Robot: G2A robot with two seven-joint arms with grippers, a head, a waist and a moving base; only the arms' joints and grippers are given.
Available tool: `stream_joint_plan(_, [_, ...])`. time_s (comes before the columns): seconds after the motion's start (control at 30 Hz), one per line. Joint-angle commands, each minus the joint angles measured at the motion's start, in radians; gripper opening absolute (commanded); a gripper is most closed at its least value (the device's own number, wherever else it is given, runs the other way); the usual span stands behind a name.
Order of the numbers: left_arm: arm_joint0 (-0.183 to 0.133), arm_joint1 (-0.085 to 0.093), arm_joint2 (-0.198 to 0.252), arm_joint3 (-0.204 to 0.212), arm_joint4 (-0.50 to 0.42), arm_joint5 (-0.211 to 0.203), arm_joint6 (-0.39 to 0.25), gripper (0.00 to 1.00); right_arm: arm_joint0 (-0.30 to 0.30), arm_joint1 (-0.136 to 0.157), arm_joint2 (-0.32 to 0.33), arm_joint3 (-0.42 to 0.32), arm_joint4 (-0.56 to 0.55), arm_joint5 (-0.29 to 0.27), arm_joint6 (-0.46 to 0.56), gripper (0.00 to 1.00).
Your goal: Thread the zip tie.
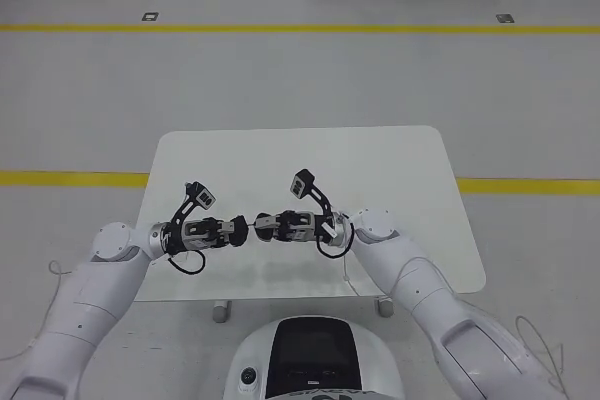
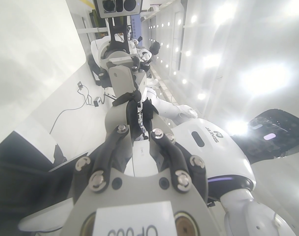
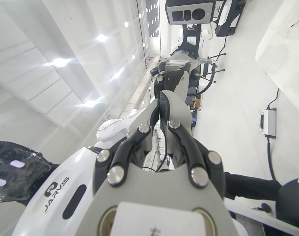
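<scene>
White table [image 1: 400, 170] lies under both arms, which meet above its near half with their tips facing each other, almost touching. At that meeting point the right gripper [image 1: 261, 223] has its two black pads pressed together, clamped on the zip tie [image 3: 166, 146]. The zip tie is a thin black strand that runs from between the pads back along the inside of the gripper toward its base, where it curls to one side. The left gripper [image 1: 238, 228] sits just beside the right one, end to end; whether it is clamped or apart cannot be told. In the top view a thin dark line crosses the small gap between the two, up in the air above the table, too fine to make out further. Each wrist carries a black camera on a stalk. Around the table spreads a pale grey floor [image 1: 70, 100] crossed by two yellow lines [image 1: 300, 27], one hidden in part by the table and one farther off. In the right wrist view a grey power box [image 3: 267, 122] with a black cable lies on the floor, well apart from the arms.
</scene>
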Motion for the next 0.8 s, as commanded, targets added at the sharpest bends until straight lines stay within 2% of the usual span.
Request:
stream_joint_plan(0.0, [0.0, 0.001, 0.001, 0.0, -0.001, 0.0, 0.0, 0.07, 0.0, -0.001, 0.0, 0.001, -0.003, 0.0, 0.002, 0.0])
stream_joint_plan(0.3, [-0.002, 0.002, 0.006, 0.0, -0.001, 0.0, 0.0, 0.07, -0.001, -0.004, 0.006, 0.003, -0.013, 0.0, 0.005, 0.0])
stream_joint_plan(0.37, [-0.002, 0.003, 0.008, 0.0, 0.002, 0.0, 0.0, 0.05, -0.002, -0.005, 0.007, 0.002, -0.016, 0.0, 0.005, 0.0])
stream_joint_plan(0.4, [-0.002, 0.003, 0.008, 0.001, 0.002, 0.0, 0.0, 0.0, -0.003, -0.005, 0.008, 0.001, -0.017, 0.0, 0.005, 0.0])
stream_joint_plan(0.63, [-0.002, 0.003, 0.009, 0.004, 0.002, 0.0, 0.0, 0.0, -0.003, -0.006, 0.01, 0.002, -0.025, 0.0, 0.005, 0.0])
stream_joint_plan(0.67, [-0.001, 0.002, 0.009, 0.003, 0.002, 0.0, 0.0, 0.0, -0.004, -0.006, 0.01, 0.002, -0.024, 0.0, 0.006, 0.08])
stream_joint_plan(0.7, [-0.001, 0.002, 0.008, 0.003, 0.002, 0.0, 0.0, 0.0, -0.005, -0.006, 0.011, 0.002, -0.022, 0.0, 0.008, 0.4])
stream_joint_plan(0.73, [-0.001, 0.002, 0.008, 0.002, 0.002, 0.0, 0.0, 0.0, -0.005, -0.006, 0.013, 0.003, -0.021, 0.0, 0.009, 0.67])
stream_joint_plan(0.77, [0.0, 0.002, 0.007, 0.002, 0.001, 0.0, 0.0, 0.0, -0.005, -0.006, 0.014, 0.004, -0.019, 0.0, 0.011, 1.0])
